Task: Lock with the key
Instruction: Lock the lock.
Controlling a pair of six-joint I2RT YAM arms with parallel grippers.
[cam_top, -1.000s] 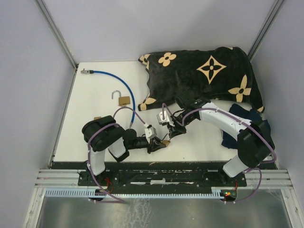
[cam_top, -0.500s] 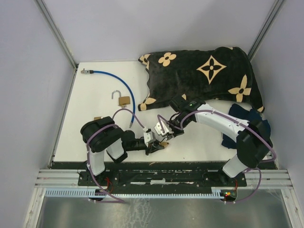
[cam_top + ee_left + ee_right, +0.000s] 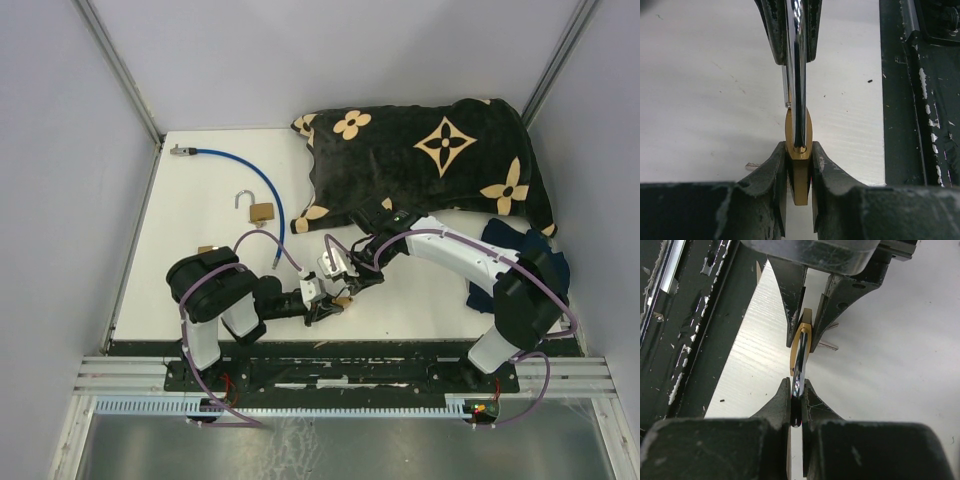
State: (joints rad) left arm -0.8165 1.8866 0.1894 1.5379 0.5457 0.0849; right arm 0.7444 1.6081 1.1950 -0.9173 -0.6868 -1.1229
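The brass padlock (image 3: 799, 165) is near the front edge of the table (image 3: 700, 100), its body clamped in the jaws of the left gripper (image 3: 799, 150), while the jaws of the right gripper (image 3: 796, 390) pinch its steel shackle (image 3: 798, 367). Both ends are held, but the shackle does not look pushed home. I cannot clearly make out a key, so the locking itself seems still to do.

White table (image 3: 190, 205) with blue cable (image 3: 232, 156), open padlock (image 3: 261, 212), patterned blanket (image 3: 430, 150), navy cloth (image 3: 506, 238)

Right claw (image 3: 796, 390) pinches shackle (image 3: 799, 367), left claw (image 3: 804, 342) grips padlock (image 3: 794, 352)
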